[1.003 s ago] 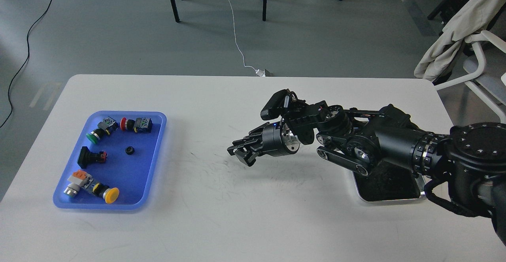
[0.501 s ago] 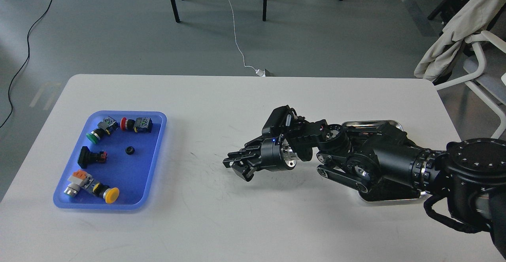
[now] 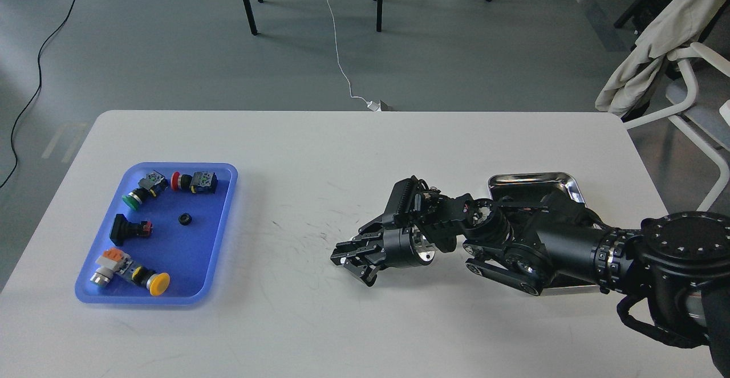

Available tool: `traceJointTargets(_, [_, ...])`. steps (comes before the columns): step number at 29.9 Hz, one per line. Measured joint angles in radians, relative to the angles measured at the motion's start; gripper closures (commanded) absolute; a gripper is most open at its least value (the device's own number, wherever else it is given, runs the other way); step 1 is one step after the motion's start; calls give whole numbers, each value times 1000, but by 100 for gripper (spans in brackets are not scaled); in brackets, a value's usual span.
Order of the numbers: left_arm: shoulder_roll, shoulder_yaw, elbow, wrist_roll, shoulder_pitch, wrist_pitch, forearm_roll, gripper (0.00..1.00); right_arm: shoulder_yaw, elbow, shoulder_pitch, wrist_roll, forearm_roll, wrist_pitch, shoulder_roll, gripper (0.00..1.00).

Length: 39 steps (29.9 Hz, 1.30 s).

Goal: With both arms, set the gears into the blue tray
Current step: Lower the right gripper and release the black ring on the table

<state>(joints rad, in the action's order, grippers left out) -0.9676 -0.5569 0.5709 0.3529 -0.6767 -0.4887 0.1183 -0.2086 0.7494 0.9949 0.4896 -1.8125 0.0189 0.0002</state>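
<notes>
The blue tray [image 3: 219, 235] lies at the table's left. One small black gear [image 3: 185, 219] rests near its middle, among several colourful-capped push-button switches. My right arm reaches in from the right, low over the table. Its gripper [image 3: 352, 263] hovers at the table's centre, pointing left toward the tray and well apart from it. The two fingers are closed. My left arm is out of view.
A shiny steel tray [image 3: 533, 181] with a dark inside sits at the right, mostly covered by my right forearm. A chair with a beige cloth [image 3: 656, 53] stands beyond the table's right corner. Table legs and cables lie on the floor behind.
My right gripper has dropped lower and come nearer the table's front edge. The forearm has shifted the same way, uncovering the steel tray's far rim. The blue tray's contents are unchanged.
</notes>
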Motion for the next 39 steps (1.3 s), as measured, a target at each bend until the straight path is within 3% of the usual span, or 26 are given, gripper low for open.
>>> traceJointTargets(12, [-2, -1, -1, 0, 0, 0, 3, 2, 20, -23, 9, -2, -2, -13, 0, 91])
traceJointTargets(23, [2, -2, 1, 4, 0, 0, 3, 2, 93, -26, 9, -2, 8, -13, -1, 75])
traceJointTargets(27, [2, -2, 1, 5, 0, 0, 3, 1, 119, -26, 10, -1, 10, -14, 0, 64])
traceJointTargets(37, [2, -3, 1, 5, 0, 0, 3, 2, 130, -28, 1, -1, 11, -17, 0, 59])
traceJointTargets(39, [2, -3, 1, 5, 0, 0, 3, 2, 131, -28, -2, -1, 12, -17, 0, 54])
